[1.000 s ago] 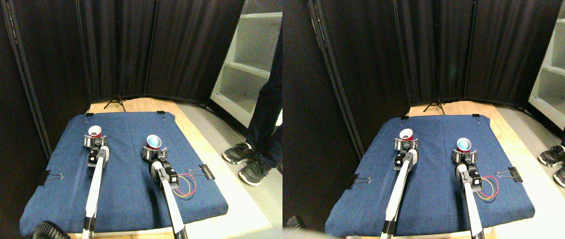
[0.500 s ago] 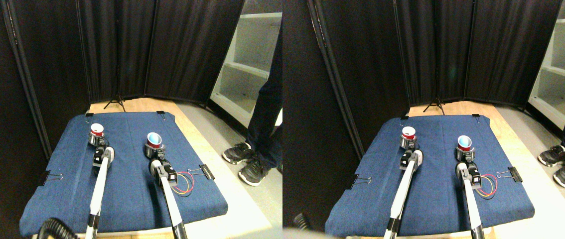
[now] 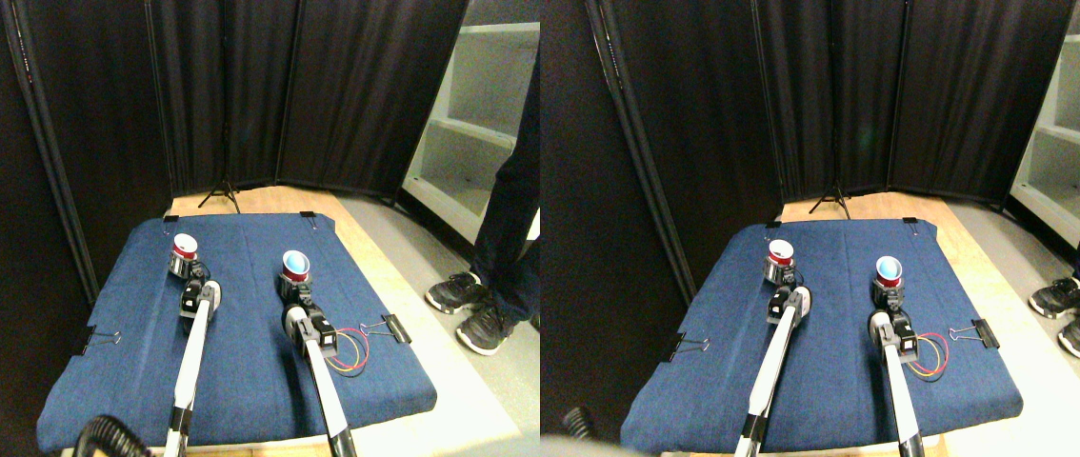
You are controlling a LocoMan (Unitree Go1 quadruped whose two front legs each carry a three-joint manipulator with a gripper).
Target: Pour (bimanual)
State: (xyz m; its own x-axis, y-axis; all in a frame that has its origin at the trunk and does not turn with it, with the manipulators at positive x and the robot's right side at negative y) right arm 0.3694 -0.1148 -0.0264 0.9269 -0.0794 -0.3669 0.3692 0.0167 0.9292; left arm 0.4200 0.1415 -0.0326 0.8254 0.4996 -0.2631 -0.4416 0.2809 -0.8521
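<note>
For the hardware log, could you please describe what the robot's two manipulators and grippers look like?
Both are slim pale, whitish limbs with black joint blocks near the tips. The left gripper and right gripper are dark with metallic grey parts. A loop of red and yellow wires hangs beside the right manipulator's black block.

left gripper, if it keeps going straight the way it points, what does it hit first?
The red cup with the white inside. The left gripper already sits at its base, pointing away from the robot. Behind the cup comes only blue cloth. Contact cannot be judged from this view.
</note>
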